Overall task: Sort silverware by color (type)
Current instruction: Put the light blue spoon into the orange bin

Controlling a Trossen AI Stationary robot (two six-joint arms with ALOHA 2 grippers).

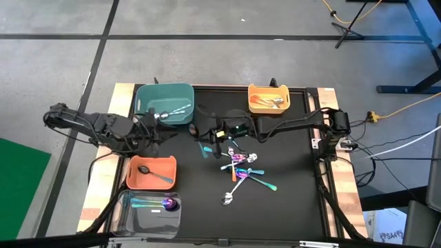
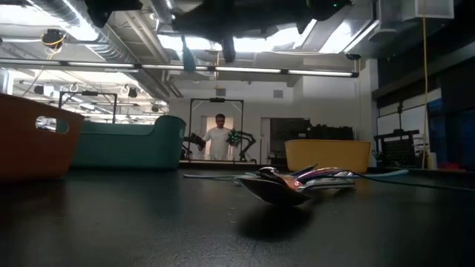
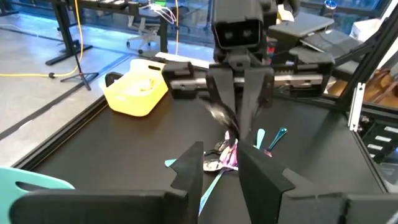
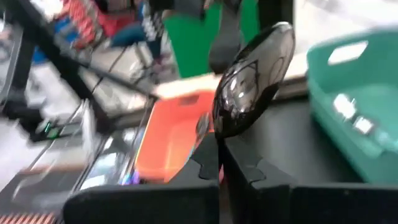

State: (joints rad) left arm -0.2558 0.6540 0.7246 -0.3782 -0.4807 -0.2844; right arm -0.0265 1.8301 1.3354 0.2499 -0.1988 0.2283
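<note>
Open black desk point(image 1: 289, 200) lies to the right of the spoon heap point(image 1: 242, 170) and along the near edge, free for passage. The teal bin point(image 1: 165, 103) and yellow bin point(image 1: 269, 98) line the far edge with a bare gap between them. The orange bin point(image 1: 151, 172) and clear bin point(image 1: 148, 209) block the near left corner. Both arms reach over the desk, the right gripper point(image 1: 222, 133) close to the left gripper point(image 1: 153, 125).

Left claw point(image 3: 221, 171) half-parted facing right claw point(image 4: 219, 168), pinched tight, over the table.
</note>
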